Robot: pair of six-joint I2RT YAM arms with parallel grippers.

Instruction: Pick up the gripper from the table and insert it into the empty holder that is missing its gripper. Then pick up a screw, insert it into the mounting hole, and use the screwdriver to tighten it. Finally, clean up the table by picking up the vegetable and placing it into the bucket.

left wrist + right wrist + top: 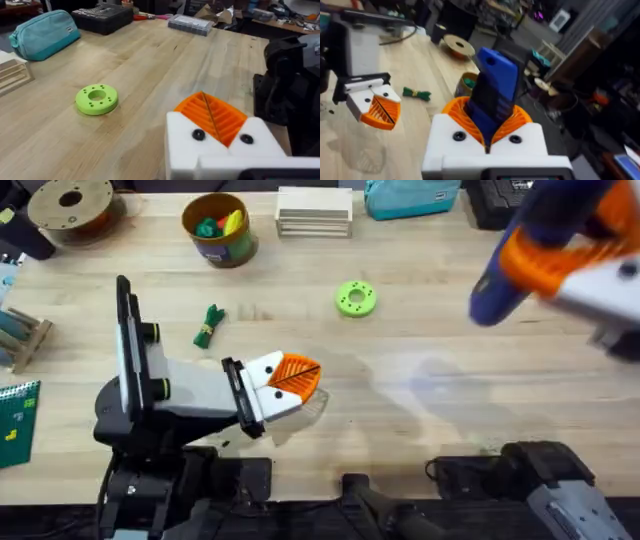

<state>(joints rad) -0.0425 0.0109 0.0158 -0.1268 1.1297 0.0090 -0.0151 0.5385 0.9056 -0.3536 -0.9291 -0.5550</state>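
Note:
My left gripper (303, 376) rests low over the table near the front, shut, its two orange ribbed gripper pads (212, 116) pressed together. Both pads sit in white holders (182, 142) with dark screw heads (198, 134). My right gripper (556, 262) is raised high at the right, shut on the blue screwdriver (488, 296), which stands up between its orange pads (517, 119). The dark-green vegetable (208, 326) lies on the table left of centre, behind the left arm. The yellow-orange bucket (220, 246) stands at the back and holds green and yellow toy pieces.
A lime-green disc (356, 298) lies at the table's centre. A brown spool (70, 205) stands at the back left. Along the back are a small slatted wooden crate (314, 211), a teal pouch (410, 197) and a black case (492, 202).

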